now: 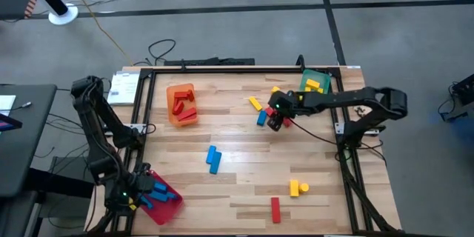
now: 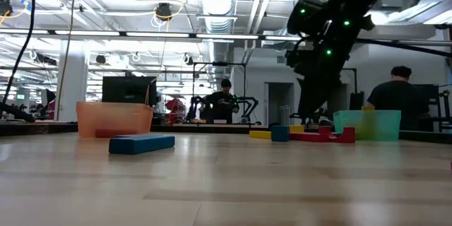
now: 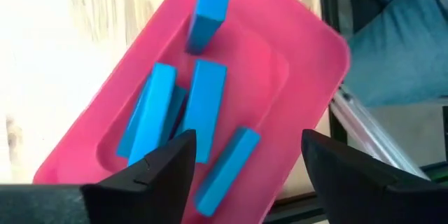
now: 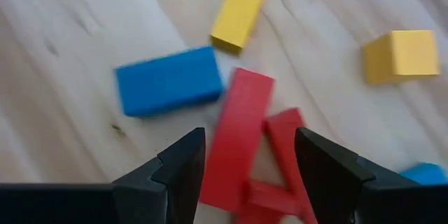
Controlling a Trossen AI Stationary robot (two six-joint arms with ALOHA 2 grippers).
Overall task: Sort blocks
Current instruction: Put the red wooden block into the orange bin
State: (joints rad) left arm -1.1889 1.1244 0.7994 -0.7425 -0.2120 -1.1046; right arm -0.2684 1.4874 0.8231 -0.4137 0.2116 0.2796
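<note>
Left hand (image 3: 245, 157) released over 5 blue blocks (image 3: 203, 105), right hand (image 4: 248, 157) released above 3 red blocks (image 4: 238, 136)

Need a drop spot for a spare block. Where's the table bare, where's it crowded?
Bare: the wide strip between the orange tray and the red tray, left of the two blue blocks; also the near centre between those and the red block. Crowded: the cluster under the right claw beside the green tray.

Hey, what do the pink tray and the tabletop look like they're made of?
Pink tray: probably molded plastic, smooth with a slight sheen, rounded corners and a pressed-in floor. Tabletop: wood, likely butcher-block style, with visible grain and joined light planks, satin finish.
</note>
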